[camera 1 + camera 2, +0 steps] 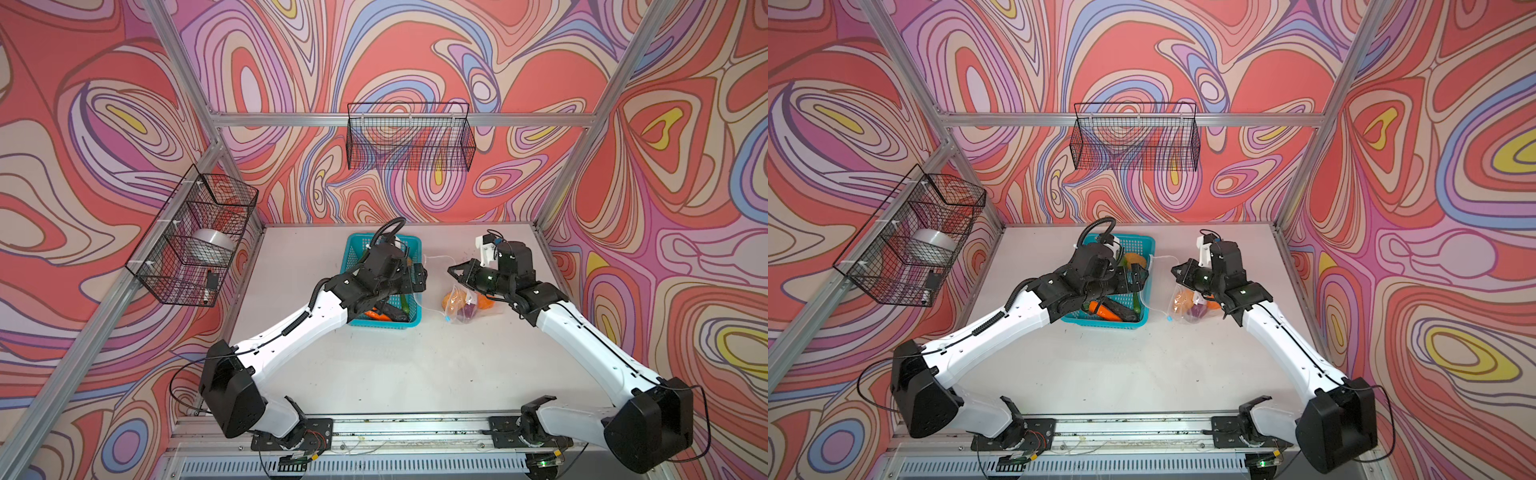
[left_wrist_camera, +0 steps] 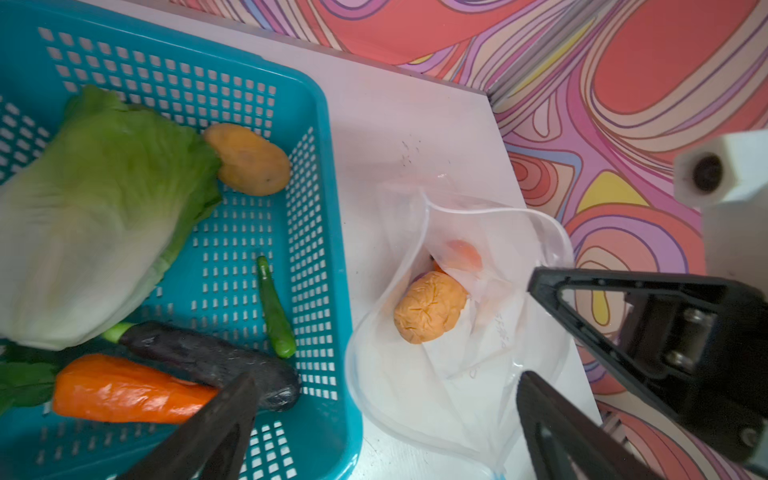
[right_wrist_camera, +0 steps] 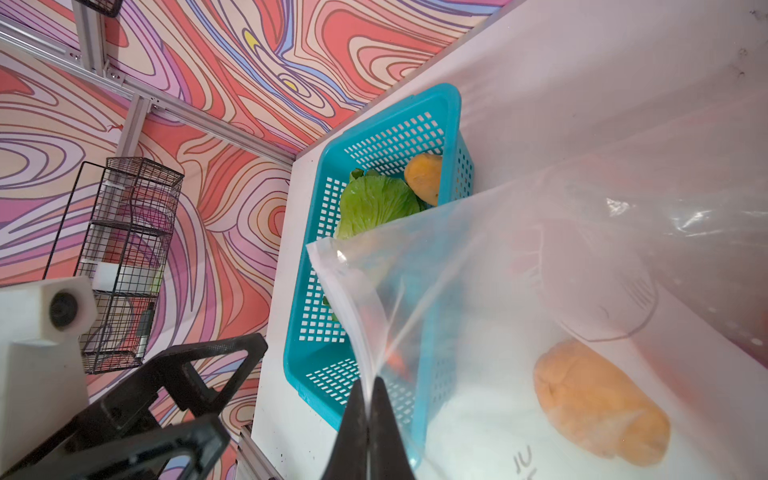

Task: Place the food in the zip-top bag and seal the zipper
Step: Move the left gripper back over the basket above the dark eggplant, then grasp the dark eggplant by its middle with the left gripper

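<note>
Right gripper [image 3: 368, 399] pinched the bag's [image 3: 519, 270] rim, its mouth gaping beside the basket [image 2: 328, 166]. Left gripper [image 2: 388, 380] hung open, empty. One potato [image 2: 430, 307] was bagged; lettuce [image 2: 95, 216] and carrot [image 2: 124, 388] waited; zipper [image 3: 353, 307] unsealed.

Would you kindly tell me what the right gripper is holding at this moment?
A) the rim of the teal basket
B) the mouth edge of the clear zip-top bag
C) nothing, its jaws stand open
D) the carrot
B: in the right wrist view the right gripper is shut on the mouth edge of the zip-top bag, while the carrot lies in the teal basket.
</note>
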`<state>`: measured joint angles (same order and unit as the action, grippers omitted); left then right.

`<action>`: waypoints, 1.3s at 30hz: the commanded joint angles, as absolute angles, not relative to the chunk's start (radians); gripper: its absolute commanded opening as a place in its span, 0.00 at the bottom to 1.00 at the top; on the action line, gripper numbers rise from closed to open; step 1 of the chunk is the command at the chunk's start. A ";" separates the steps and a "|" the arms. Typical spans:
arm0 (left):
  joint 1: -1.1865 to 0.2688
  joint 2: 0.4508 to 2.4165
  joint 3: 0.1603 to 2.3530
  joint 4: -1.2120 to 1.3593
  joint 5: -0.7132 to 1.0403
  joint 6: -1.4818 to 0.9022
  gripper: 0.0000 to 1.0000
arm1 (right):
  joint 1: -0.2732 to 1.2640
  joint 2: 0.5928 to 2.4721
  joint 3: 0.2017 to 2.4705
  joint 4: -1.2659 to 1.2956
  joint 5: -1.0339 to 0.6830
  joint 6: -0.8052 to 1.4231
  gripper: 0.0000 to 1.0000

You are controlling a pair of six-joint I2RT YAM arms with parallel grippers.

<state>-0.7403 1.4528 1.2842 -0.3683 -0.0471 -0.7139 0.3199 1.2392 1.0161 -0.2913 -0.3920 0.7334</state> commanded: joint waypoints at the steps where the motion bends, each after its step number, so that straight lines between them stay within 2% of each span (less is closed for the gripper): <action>1: -0.682 1.438 1.218 -0.418 -0.112 -0.722 1.00 | 0.321 1.224 1.008 -0.281 -0.382 0.715 0.00; 10: -0.649 1.493 1.107 -0.383 -0.124 -0.780 1.00 | 0.320 1.228 1.007 -0.278 -0.382 0.716 0.00; 14: -0.648 1.563 1.094 -0.335 -0.138 -0.845 0.93 | 0.321 1.224 0.999 -0.279 -0.379 0.711 0.00; 17: -0.648 1.620 1.094 -0.293 -0.126 -0.893 0.84 | 0.321 1.221 0.999 -0.290 -0.369 0.699 0.00; 22: -0.650 1.708 1.122 -0.272 -0.103 -0.929 0.76 | 0.321 1.203 1.006 -0.314 -0.347 0.675 0.00; 39: -0.649 1.874 1.184 -0.272 -0.115 -0.957 0.74 | 0.321 1.192 1.018 -0.336 -0.327 0.647 0.00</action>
<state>-0.6483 1.8458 1.1500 -0.2695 -0.1059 -0.9440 0.3202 1.2125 1.0122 -0.3229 -0.3458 0.6659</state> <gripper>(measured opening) 0.743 0.042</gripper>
